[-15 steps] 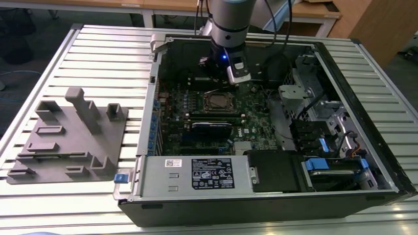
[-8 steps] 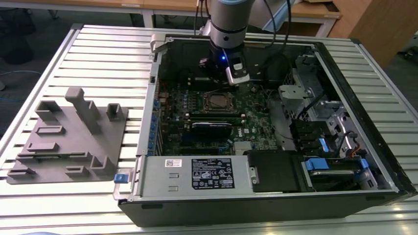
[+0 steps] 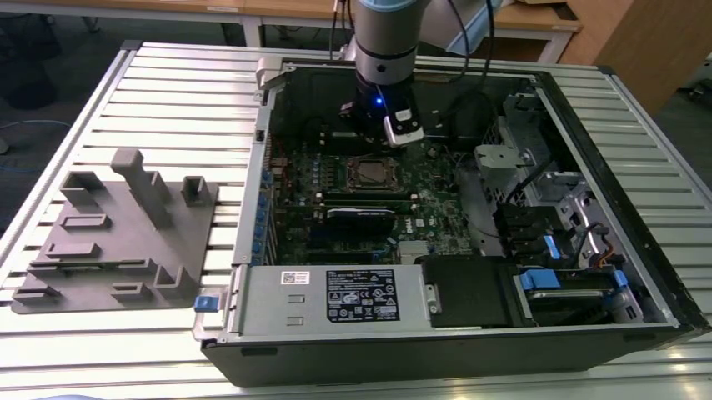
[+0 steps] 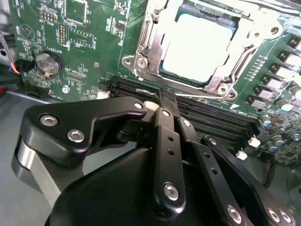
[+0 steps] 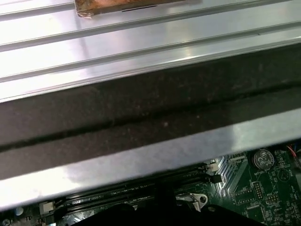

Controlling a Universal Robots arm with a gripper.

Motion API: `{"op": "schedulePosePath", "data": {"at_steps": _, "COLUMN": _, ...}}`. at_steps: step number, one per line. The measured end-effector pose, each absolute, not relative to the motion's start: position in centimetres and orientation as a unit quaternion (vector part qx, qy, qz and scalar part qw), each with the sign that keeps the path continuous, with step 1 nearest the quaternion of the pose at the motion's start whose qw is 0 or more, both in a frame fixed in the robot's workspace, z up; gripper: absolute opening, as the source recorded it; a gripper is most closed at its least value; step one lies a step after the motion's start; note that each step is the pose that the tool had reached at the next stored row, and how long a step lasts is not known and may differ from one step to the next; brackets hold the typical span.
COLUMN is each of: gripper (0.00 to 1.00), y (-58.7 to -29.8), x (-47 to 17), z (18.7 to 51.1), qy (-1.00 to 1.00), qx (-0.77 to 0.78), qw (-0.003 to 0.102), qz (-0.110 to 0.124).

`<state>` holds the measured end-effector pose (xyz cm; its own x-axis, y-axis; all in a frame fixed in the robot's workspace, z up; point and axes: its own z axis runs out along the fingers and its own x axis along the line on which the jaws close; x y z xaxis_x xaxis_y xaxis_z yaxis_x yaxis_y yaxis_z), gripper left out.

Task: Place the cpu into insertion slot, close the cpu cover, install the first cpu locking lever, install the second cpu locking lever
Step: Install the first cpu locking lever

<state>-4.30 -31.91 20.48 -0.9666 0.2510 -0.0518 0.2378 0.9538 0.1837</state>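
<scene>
In the second wrist view the cpu [image 4: 197,44] lies flat in the insertion slot [image 3: 373,171], its pale metal top showing. The silver cpu cover [image 4: 146,42] lies as a frame around it. My gripper [image 4: 163,98] hangs just off the socket, over the long black memory slots [image 4: 211,113], with its black fingers [image 4: 165,123] pressed together and nothing between them. In the exterior view the gripper [image 3: 384,133] stands inside the open computer case, a little behind the socket. Whether the locking levers are latched I cannot tell.
The case walls [image 3: 267,150] ring the motherboard. A power supply [image 3: 333,296] sits at the near side and drive bays [image 3: 556,233] at the exterior view's right. A grey fixture [image 3: 122,233] rests on the slatted table [image 3: 167,100]. A coin battery [image 4: 49,63] sits on the board.
</scene>
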Motion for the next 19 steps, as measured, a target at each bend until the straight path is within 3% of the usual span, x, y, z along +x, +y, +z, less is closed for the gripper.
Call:
{"op": "schedulePosePath", "data": {"at_steps": 13, "gripper": 0.11, "y": -31.35, "x": -4.4, "z": 20.26, "qy": 0.98, "qx": 0.174, "qw": 0.043, "qz": 0.086}}
{"op": "schedulePosePath", "data": {"at_steps": 19, "gripper": 0.11, "y": -31.35, "x": -4.86, "z": 20.02, "qy": 0.98, "qx": 0.173, "qw": 0.056, "qz": 0.077}}
